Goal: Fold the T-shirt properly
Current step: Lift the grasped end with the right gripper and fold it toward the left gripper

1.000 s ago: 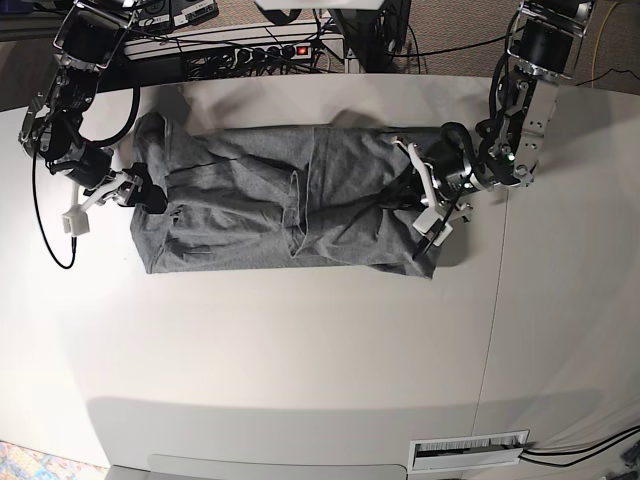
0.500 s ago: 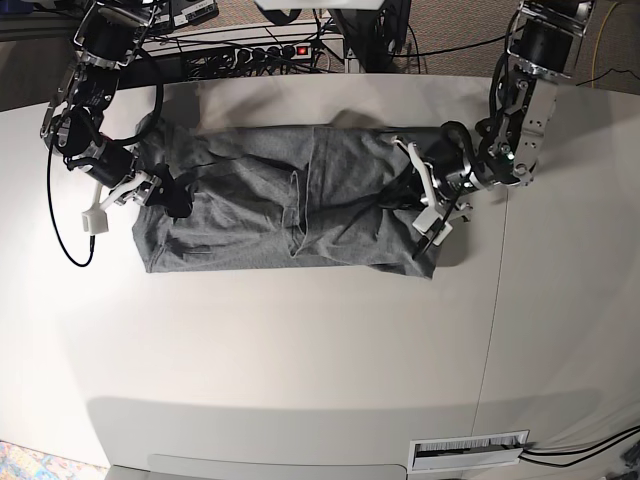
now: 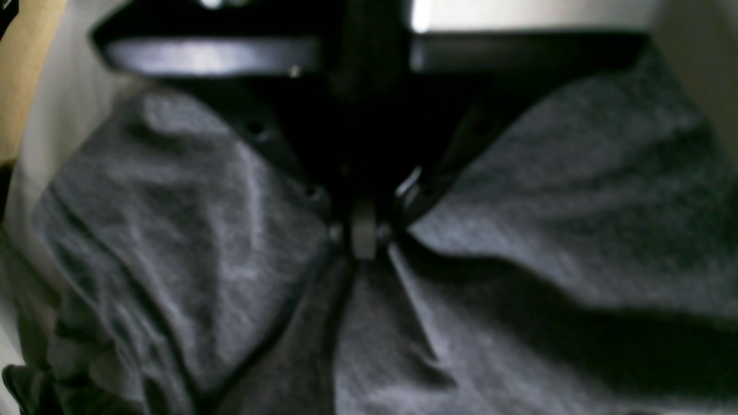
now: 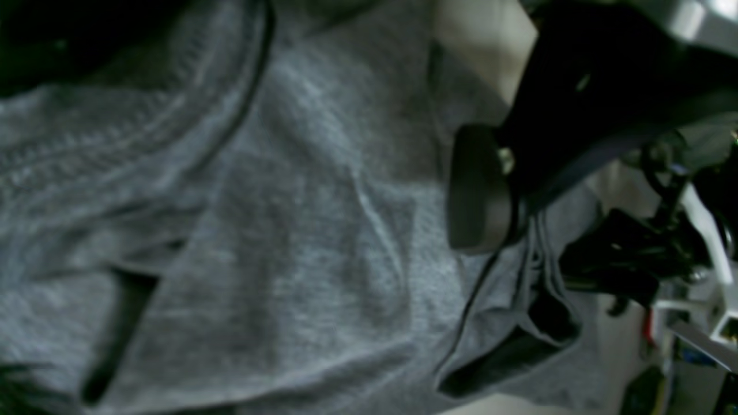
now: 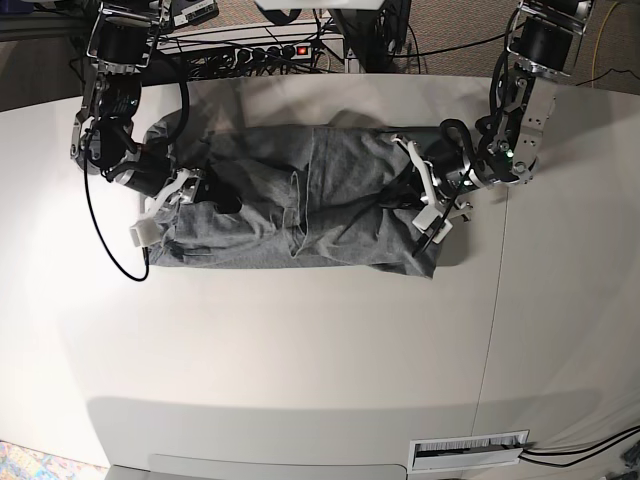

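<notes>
The heather-grey T-shirt (image 5: 300, 200) lies crumpled in a long band across the far part of the white table (image 5: 300, 350). My left gripper (image 5: 408, 196) sits on the shirt's right end. In the left wrist view the left gripper (image 3: 363, 242) is shut on a pinch of the shirt (image 3: 202, 230), with creases spreading from it. My right gripper (image 5: 215, 195) is over the shirt's left part. In the right wrist view one dark finger pad (image 4: 478, 190) presses bunched cloth (image 4: 288, 230), and its other finger is hidden.
A power strip (image 5: 270, 50) and cables run along the table's far edge. A white vent grille (image 5: 470, 452) sits at the near right. Both arm bases stand at the far corners. Bare tabletop lies in front of the shirt.
My right gripper has moved to the right, from the shirt's left edge onto the shirt, pulling the left end inward and bunching it. The left gripper has stayed put.
</notes>
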`<state>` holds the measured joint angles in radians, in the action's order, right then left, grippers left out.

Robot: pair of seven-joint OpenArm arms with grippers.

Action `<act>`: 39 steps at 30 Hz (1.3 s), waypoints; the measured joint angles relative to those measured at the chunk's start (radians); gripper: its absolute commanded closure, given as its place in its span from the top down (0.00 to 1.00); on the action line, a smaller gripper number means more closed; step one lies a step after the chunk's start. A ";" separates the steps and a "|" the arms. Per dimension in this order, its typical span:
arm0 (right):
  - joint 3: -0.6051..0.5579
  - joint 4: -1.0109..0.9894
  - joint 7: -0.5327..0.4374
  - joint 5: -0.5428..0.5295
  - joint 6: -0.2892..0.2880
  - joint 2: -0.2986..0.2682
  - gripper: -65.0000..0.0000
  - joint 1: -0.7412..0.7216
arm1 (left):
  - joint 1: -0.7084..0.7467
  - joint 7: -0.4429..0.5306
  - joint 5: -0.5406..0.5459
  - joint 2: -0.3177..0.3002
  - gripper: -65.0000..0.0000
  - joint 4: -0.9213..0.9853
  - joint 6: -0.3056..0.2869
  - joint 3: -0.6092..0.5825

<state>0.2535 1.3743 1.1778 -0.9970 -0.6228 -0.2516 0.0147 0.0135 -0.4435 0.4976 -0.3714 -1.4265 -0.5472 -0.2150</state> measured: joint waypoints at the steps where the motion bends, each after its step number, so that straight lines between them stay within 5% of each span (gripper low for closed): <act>1: 0.000 -0.001 0.001 0.009 0.002 0.000 0.49 -0.005 | 0.000 0.000 0.000 0.000 0.00 0.000 0.000 0.000; 4: 0.010 -0.005 0.044 0.029 0.010 0.003 0.15 -0.013 | 0.000 0.000 -0.001 0.000 0.00 0.000 0.000 0.000; 6: 0.034 -0.007 0.082 0.030 0.012 0.008 0.08 -0.019 | 0.000 0.000 -0.002 0.000 0.00 0.000 0.000 0.000; 13: 0.156 -0.013 0.135 0.044 0.012 0.003 0.07 -0.030 | 0.002 0.000 0.000 0.006 0.00 0.000 -0.008 -0.003; 15: 0.159 -0.013 0.155 0.031 0.013 -0.016 0.00 -0.030 | 0.003 0.000 0.001 0.007 0.00 0.000 -0.015 -0.006; 21: 0.164 0.072 0.177 -0.049 0.018 -0.021 0.00 -0.026 | 0.003 -0.023 0.040 0.006 0.00 0.002 -0.060 -0.006; 30: 0.153 0.389 0.168 -0.047 0.015 0.126 0.00 -0.031 | 0.002 -0.048 0.051 0.061 0.00 0.008 -0.064 -0.003; 39: -0.114 0.400 0.088 0.043 -0.002 0.251 0.00 -0.032 | 0.003 -0.050 0.048 0.066 0.00 0.002 -0.064 -0.003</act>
<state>0.1398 1.7741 1.2655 -0.9539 -0.6250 -0.0002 -0.0170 0.0162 -0.4934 0.5457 -0.3050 -1.4242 -0.6109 -0.2180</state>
